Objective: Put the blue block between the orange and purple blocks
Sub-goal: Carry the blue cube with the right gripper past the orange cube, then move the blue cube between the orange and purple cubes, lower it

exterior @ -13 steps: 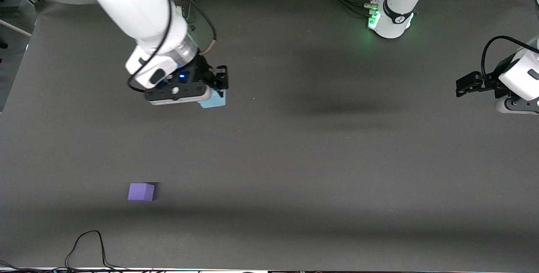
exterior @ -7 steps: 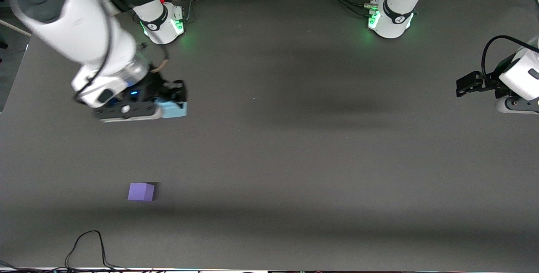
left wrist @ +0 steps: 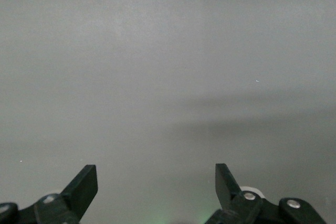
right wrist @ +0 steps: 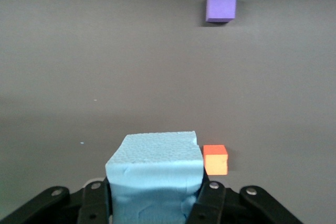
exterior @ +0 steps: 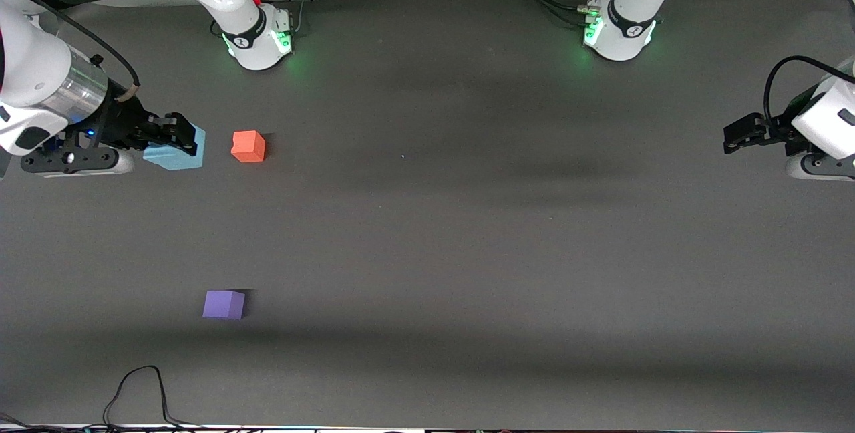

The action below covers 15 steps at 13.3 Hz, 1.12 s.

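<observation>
Right pincer [exterior: 179,141] grips blue block [exterior: 175,155]; no legible writing.

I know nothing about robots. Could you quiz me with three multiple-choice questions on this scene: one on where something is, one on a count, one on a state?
1. Where does the small matte violet purple cube lie compared with the small matte orange-red cube?
A. nearer the front camera
B. on top of it
C. touching it

2. How many cubes show?
A. two
B. three
C. five

3. What is the right gripper doing?
A. open, empty
B. gripping the purple cube
C. gripping the small matte sky-blue cube

Answers: 1 A, it sits lower in the front view. 2 B, blue, orange, purple. 3 C, fingers clamp its sides; the left gripper waits open.
</observation>
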Each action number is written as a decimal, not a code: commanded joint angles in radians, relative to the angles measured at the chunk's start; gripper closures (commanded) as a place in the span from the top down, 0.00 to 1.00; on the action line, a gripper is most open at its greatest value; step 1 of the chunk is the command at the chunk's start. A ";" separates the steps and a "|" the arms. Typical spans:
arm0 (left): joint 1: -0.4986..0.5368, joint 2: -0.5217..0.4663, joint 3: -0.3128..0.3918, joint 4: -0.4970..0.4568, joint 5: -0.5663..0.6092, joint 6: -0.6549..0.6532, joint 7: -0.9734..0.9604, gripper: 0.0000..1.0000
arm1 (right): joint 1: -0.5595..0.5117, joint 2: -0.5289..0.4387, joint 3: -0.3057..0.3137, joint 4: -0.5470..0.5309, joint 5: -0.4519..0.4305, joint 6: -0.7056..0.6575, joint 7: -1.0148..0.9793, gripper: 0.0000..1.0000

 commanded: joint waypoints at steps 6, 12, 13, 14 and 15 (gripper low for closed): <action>-0.007 -0.010 0.005 0.007 -0.001 -0.014 -0.002 1.00 | -0.010 -0.039 -0.125 -0.297 0.009 0.250 -0.105 0.33; -0.006 -0.010 0.005 0.005 -0.002 -0.014 -0.002 1.00 | -0.011 0.142 -0.125 -0.498 0.009 0.631 -0.238 0.33; -0.006 -0.009 0.005 0.004 -0.004 -0.014 -0.002 1.00 | -0.010 0.172 -0.125 -0.528 0.009 0.707 -0.240 0.33; -0.007 -0.009 0.005 0.004 -0.004 -0.014 -0.002 1.00 | -0.010 0.211 -0.125 -0.536 0.009 0.763 -0.241 0.33; -0.007 -0.009 0.005 0.004 -0.004 -0.014 -0.003 1.00 | -0.008 0.254 -0.125 -0.536 0.009 0.810 -0.243 0.33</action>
